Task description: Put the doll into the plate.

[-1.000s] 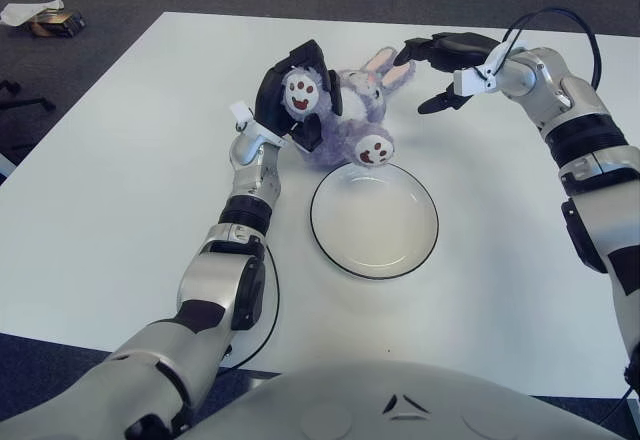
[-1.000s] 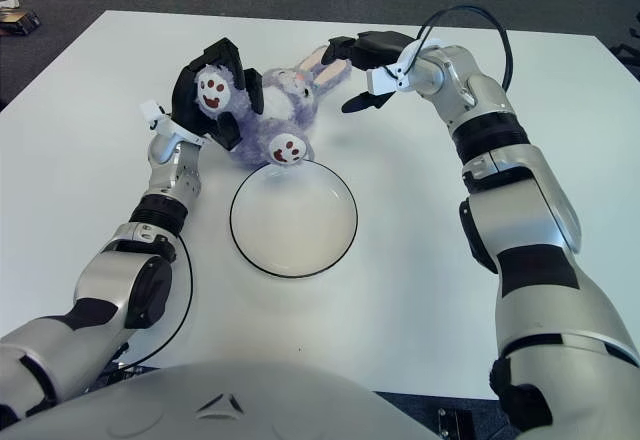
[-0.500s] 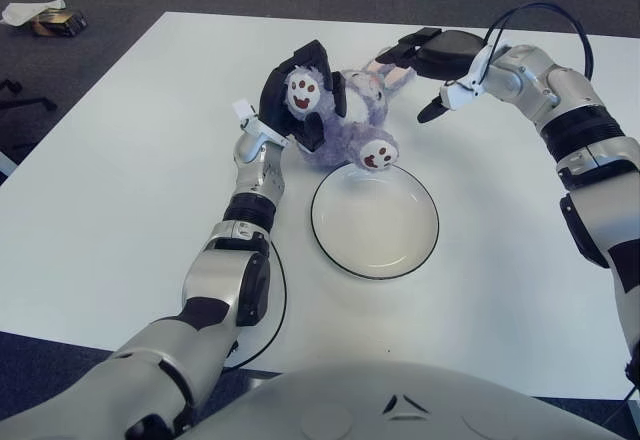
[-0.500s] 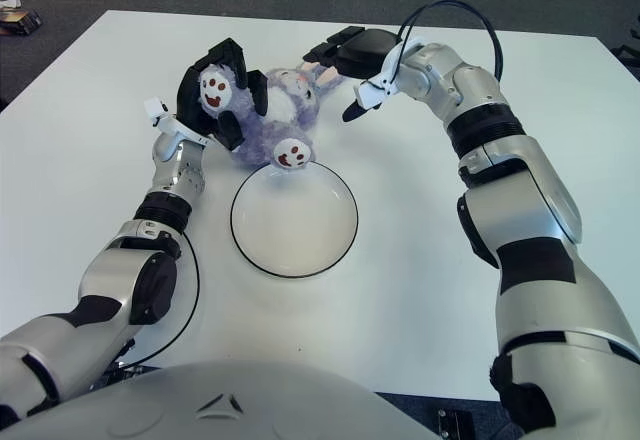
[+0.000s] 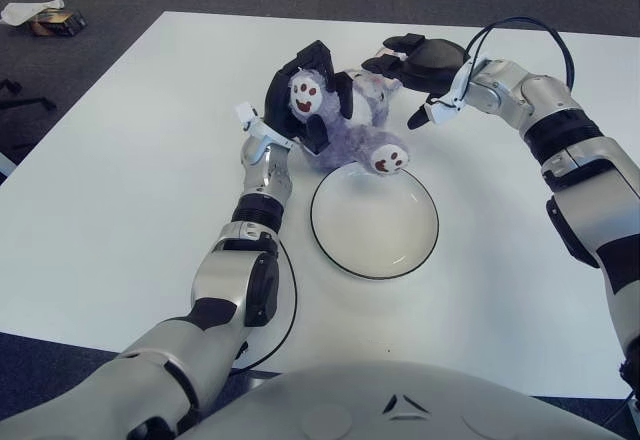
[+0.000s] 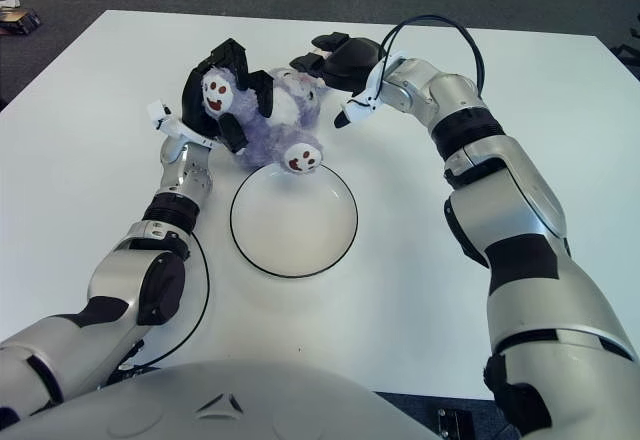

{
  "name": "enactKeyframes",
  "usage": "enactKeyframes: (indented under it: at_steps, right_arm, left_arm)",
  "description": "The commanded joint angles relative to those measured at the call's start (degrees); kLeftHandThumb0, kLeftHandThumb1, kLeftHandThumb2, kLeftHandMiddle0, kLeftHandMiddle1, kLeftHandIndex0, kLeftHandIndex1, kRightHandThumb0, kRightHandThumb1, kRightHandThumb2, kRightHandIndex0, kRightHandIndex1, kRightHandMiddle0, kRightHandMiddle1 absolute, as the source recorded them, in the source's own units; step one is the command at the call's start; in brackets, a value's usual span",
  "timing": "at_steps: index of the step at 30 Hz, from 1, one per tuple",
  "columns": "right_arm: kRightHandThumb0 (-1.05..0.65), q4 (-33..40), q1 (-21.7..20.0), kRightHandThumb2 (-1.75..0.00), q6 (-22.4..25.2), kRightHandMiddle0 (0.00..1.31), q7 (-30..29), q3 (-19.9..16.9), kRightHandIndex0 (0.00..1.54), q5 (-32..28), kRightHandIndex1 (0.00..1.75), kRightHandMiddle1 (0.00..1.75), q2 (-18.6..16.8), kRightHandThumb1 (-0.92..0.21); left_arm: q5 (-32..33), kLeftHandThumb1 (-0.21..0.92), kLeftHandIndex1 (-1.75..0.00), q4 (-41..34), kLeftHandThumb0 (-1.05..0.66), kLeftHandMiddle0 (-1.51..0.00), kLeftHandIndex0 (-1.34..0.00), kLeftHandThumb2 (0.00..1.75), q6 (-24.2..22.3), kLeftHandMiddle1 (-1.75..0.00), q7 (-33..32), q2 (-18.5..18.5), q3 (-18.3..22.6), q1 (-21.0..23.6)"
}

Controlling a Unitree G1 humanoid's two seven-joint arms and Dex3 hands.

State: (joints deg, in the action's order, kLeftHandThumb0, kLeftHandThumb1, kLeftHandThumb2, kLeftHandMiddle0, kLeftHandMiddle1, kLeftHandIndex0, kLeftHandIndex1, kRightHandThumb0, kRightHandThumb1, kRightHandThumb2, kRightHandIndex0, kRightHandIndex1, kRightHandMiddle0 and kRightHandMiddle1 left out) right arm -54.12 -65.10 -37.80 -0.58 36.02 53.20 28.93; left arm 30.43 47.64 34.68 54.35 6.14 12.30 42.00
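The fluffy purple plush rabbit doll (image 5: 352, 128) lies on the white desk (image 5: 130, 190) just behind the round white black-rimmed plate (image 5: 374, 222), not yet in it. The left robot hand (image 5: 300, 95) grips one foot. Since a second ago, the right robot hand (image 5: 415, 60) has opened wider over the head.

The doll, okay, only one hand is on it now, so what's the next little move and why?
Probably lift the doll slightly and carry it toward the robot, over the plate. The left hand grips one foot and the right hand hovers open over the head end, so it looks held at one end only. Only the other foot overlaps the plate's far rim; the body lies on the table beyond it.
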Motion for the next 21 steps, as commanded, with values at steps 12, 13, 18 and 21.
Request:
enactKeyframes:
  at_steps: [12,13,18,21]
  right_arm:
    - [-0.80,-4.9,-3.7,-0.70,2.2,0.00,-7.1,2.4,0.03,2.5,0.02,0.25,-3.2,-0.51]
    - [-0.80,-5.2,-3.8,-0.70,2.3,0.00,-7.3,2.5,0.03,2.4,0.02,0.25,-3.3,-0.50]
    - [-0.82,-8.2,-4.1,-0.71,3.6,0.00,-6.2,1.9,0.01,0.7,0.01,0.21,-5.8,-0.52]
    - [-0.84,-10.2,-4.8,-0.69,4.6,0.00,-4.9,1.7,0.00,-0.1,0.00,0.14,-7.8,-0.54]
  left_arm:
    - [2.8,-0.14,-1.75,2.7,0.00,-1.01,-0.76,1.75,-0.4,-1.51,6.5,1.5,2.4,2.3]
    - [3.0,-0.14,-1.75,2.7,0.00,-1.01,-0.76,1.75,-0.8,-1.51,6.8,1.6,2.5,2.3]
    - [3.5,-0.14,-1.75,2.6,0.00,-1.01,-0.76,1.75,-3.8,-1.51,7.8,1.4,2.7,2.4]
    - [3.1,-0.14,-1.75,2.5,0.00,-1.00,-0.76,1.75,-4.3,-1.52,7.6,1.6,2.7,2.3]
